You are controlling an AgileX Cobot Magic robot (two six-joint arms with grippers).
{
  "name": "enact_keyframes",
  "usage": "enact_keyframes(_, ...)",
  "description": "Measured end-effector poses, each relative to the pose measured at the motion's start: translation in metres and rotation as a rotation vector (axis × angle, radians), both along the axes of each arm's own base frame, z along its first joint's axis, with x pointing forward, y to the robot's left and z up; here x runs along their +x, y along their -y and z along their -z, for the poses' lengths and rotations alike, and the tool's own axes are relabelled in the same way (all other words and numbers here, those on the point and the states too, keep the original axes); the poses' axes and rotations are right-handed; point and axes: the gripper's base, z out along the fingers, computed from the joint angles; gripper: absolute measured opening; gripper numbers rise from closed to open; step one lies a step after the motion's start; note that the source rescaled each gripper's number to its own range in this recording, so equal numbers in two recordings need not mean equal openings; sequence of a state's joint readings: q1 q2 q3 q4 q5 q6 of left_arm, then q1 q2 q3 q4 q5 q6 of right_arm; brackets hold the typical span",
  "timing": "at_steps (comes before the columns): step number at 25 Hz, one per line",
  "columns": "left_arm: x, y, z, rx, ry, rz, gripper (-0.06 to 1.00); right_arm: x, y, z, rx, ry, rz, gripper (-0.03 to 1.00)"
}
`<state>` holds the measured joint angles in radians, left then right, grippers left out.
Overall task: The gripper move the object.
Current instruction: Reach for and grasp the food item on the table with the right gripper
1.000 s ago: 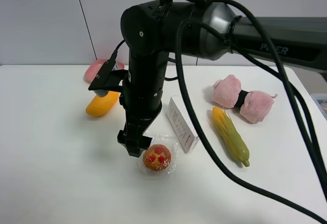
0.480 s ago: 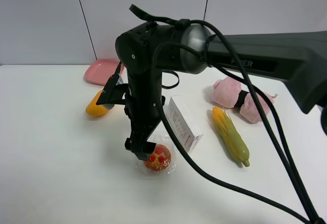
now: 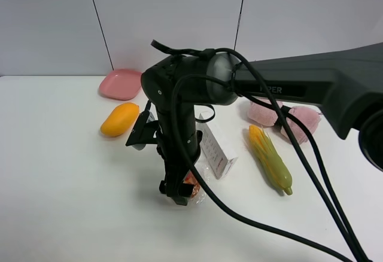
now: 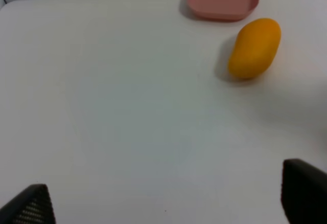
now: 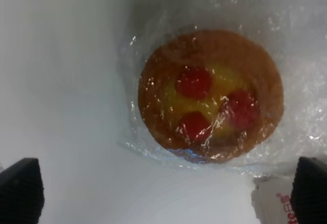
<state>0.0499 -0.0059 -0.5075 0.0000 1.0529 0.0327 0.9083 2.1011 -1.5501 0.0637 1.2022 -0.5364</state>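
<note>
The tart, golden-brown with red fruit spots, lies in crinkly clear wrap on the white table. The right wrist view shows it from straight above, between my right gripper's wide-open fingertips. In the exterior view the right gripper is low over the tart and hides most of it. Whether the fingers touch the tart cannot be told. My left gripper is open and empty over bare table, and is out of the exterior view.
An orange mango and a pink plate lie at the back left; both show in the left wrist view. A white box stands just right of the tart. A corn cob and a pink plush lie further right.
My right arm has moved down and to the right over the tart. The gripper, which was beside the tart's left edge, now covers most of it.
</note>
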Motion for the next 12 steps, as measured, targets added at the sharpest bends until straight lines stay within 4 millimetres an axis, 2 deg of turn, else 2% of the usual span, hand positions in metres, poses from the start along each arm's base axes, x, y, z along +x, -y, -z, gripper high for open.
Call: enact_keyframes(12, 0.0, 0.0, 0.0, 0.0, 0.0, 0.0, 1.0, 0.0052, -0.0051, 0.0066, 0.048, 0.051, -0.002, 0.94)
